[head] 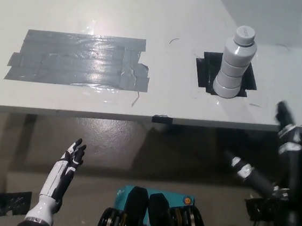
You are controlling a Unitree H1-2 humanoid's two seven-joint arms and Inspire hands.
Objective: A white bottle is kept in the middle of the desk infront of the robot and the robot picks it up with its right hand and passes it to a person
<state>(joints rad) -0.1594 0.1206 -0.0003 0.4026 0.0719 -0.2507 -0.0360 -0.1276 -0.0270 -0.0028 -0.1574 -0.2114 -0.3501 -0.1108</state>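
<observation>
A white ribbed bottle (pixel 235 65) with a screw cap stands upright on a black tape square (pixel 208 70) on the grey desk (pixel 182 19), right of the middle. My black right hand (pixel 289 160) is raised at the desk's front edge, below and to the right of the bottle and not touching it. Its fingers are spread and it holds nothing. My white left hand (pixel 64 171) rests low at the lower left, under the desk edge, open with its fingers stretched out.
A large patch of grey duct tape (pixel 78 59) covers the desk's left half. A small black clip (pixel 162 118) sits on the front edge. Under the desk is brown floor with a piece of black tape (pixel 12 202).
</observation>
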